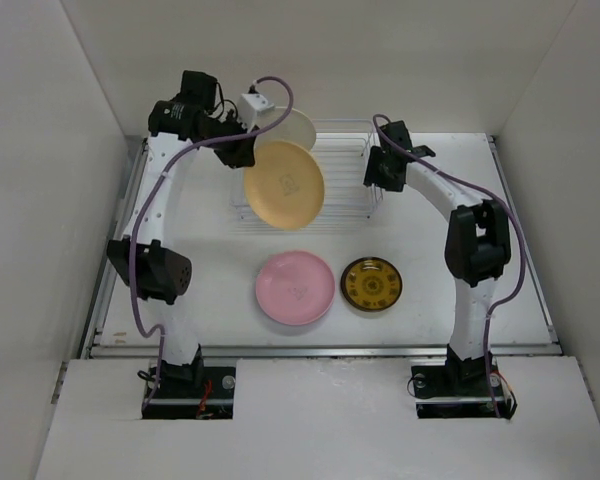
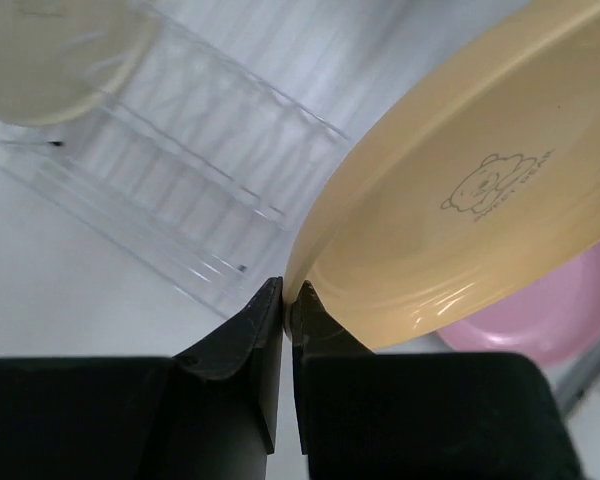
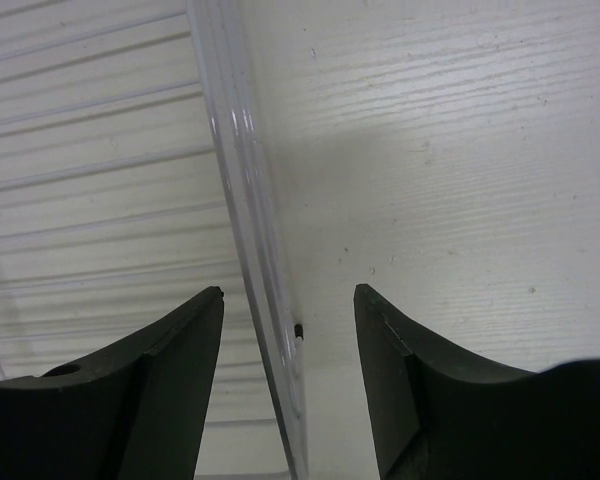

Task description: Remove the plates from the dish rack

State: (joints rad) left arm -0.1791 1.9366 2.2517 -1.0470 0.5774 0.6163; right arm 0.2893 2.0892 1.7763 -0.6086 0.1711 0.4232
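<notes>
Jaws: left gripper (image 2: 285, 295) pinched tight on the rim of the yellow plate (image 2: 460, 200). Right gripper (image 3: 288, 292) stands wide, astride the right-hand rim wire of the dish rack (image 3: 250, 250), with a gap on both sides and nothing gripped.

Step in hand, my read: carry the yellow plate out and set it on the table (image 1: 210, 290).
- It's an edge-only pinch, so the plate hangs as a lever off the fingertips. Move slow, no wrist snaps, or it could pivot or slip.
- Top view has the plate tilted over the rack's front left, so get the low edge past the front wires before coming down.
- Drop zone: the pink plate (image 1: 295, 287) lies flat in front of the rack, with the brown-gold plate (image 1: 371, 284) just beside it on the right. Either stack on pink or use the bare table left of it. Level it first and release low.
- The right arm could close on that rim to steady the rack. Can't tell if that's the intent.

Looks: the yellow plate is plain and glossy, with a shallow raised rim and a small line-drawn bear with lettering near the centre. The cream plate (image 1: 292, 127) stands in the rack's back left, not yet unloaded.
</notes>
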